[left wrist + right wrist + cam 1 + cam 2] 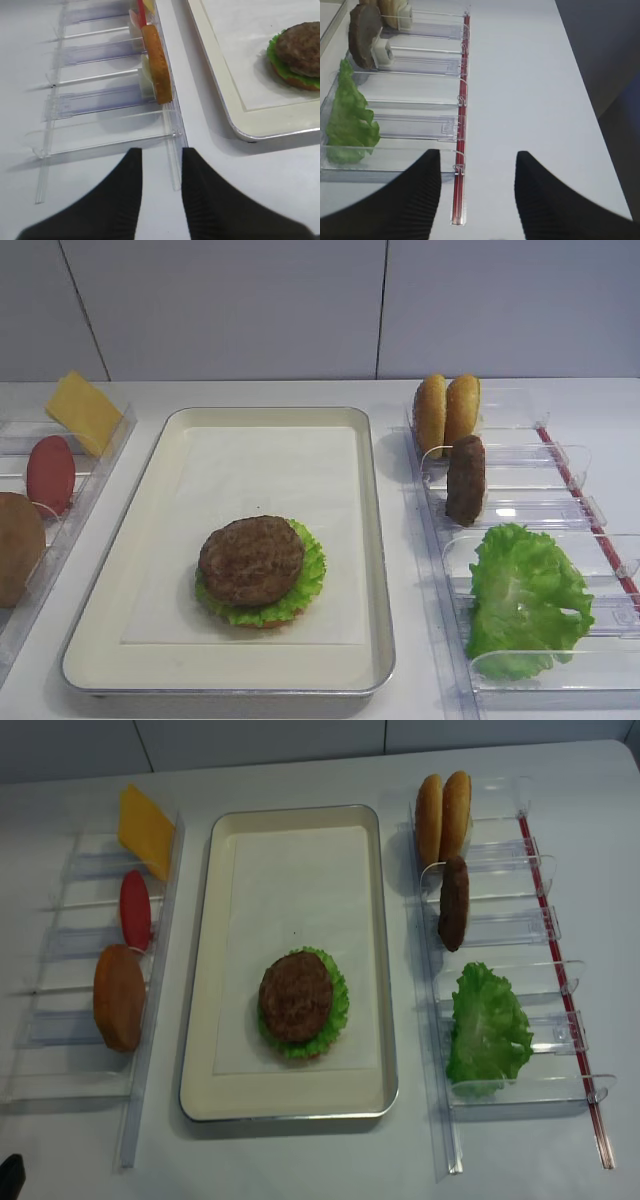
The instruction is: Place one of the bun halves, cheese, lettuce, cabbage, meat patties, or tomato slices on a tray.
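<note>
Beside gripper (477, 187), lettuce (349, 117)

One large rectangular silver metal tray (197, 1020) with a cream paper liner. Two dark brown round meat patties (296, 997) (453, 903). Three golden-tan bun halves (429, 817) (457, 810) (119, 997). One flat dull red tomato slice (135, 909). One pale yellow-orange square cheese slice (146, 831). Two lots of bright green frilly lettuce (488, 1028) (337, 1010). Two clear plastic holder racks (520, 945) (60, 945).
</note>
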Controlling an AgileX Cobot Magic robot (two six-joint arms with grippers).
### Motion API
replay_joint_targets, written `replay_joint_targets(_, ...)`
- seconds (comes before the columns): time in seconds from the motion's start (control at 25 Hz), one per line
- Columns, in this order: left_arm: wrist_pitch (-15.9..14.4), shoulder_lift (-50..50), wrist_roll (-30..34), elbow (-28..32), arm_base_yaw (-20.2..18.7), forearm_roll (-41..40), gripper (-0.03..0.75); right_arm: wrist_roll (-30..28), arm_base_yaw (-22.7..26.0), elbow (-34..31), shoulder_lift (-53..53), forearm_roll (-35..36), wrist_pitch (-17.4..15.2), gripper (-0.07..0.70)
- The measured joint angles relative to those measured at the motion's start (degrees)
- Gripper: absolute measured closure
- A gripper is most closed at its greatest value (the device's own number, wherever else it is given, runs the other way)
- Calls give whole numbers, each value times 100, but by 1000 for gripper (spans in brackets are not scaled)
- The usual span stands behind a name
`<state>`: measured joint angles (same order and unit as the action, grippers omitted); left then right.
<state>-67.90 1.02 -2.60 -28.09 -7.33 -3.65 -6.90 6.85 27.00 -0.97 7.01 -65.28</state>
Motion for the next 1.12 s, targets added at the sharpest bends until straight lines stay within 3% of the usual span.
replay_joint_targets(0.2,0,0,0,0,0,0,533,322,0,0,0,0,14,286)
replay_joint_targets(1.12,0,0,0,0,0,0,533,355,0,0,0,-8,14,286)
